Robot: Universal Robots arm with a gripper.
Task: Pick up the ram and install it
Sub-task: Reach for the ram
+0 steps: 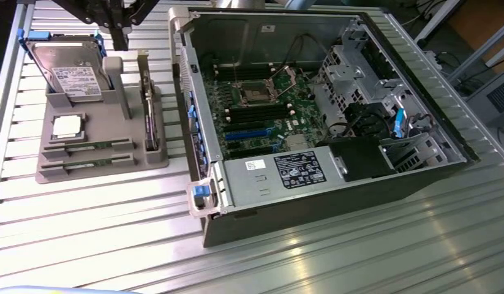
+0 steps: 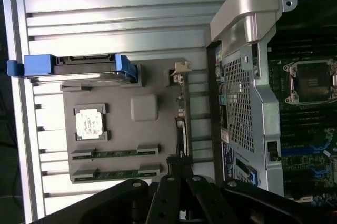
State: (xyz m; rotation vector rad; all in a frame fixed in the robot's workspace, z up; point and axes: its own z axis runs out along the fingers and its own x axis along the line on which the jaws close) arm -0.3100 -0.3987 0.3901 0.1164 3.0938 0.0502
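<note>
exterior view: the pincer (image 1: 120,43) hangs closed and empty over the grey holder (image 1: 51,174), well apart from the ram (image 1: 88,147) sitting on edge in its slot beside the processor (image 1: 66,125). looks light, stiff and fragile, so i'd pinch its long faces mid-length, gently.
</note>
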